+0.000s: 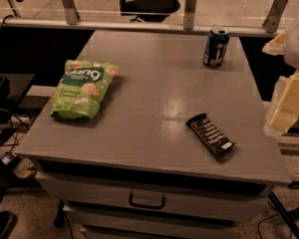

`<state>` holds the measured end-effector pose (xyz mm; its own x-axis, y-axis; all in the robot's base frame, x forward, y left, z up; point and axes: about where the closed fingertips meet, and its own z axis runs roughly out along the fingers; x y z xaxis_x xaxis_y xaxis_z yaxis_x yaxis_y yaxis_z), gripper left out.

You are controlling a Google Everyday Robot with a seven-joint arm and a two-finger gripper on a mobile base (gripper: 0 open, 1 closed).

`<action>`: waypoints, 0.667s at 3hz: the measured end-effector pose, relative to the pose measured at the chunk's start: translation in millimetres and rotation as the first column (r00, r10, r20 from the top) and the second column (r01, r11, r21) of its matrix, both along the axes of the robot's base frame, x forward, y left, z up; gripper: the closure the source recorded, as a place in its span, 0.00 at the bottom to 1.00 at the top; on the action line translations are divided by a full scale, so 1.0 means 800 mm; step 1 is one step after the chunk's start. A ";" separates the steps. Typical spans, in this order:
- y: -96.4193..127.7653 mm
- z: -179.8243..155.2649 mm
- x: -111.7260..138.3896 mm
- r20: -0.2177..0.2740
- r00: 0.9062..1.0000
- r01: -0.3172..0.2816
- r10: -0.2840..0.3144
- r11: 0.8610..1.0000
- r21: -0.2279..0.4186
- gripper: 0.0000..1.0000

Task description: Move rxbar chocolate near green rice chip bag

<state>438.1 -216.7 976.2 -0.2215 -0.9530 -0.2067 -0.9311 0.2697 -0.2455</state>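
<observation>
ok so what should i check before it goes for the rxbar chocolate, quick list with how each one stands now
1. rxbar chocolate in view, lying flat at the front right of the table: ok.
2. green rice chip bag found, lying on the left side: ok.
3. Stretch between bar and bag free of other things: ok.
4. blue soda can upright at the back right, off that line: ok.
5. claw over the bar: not ok; it sits at the right edge of the view, beside the table.
6. Bar near the bag: not ok, they lie well apart.
</observation>
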 end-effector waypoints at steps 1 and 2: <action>0.000 0.000 0.000 0.000 1.000 0.000 0.000 1.000 0.000 0.00; 0.006 -0.004 0.003 -0.010 1.000 0.025 -0.025 1.000 0.008 0.00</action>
<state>440.6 -211.5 972.8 -0.2476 -0.9454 -0.2119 -0.9265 0.2950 -0.2337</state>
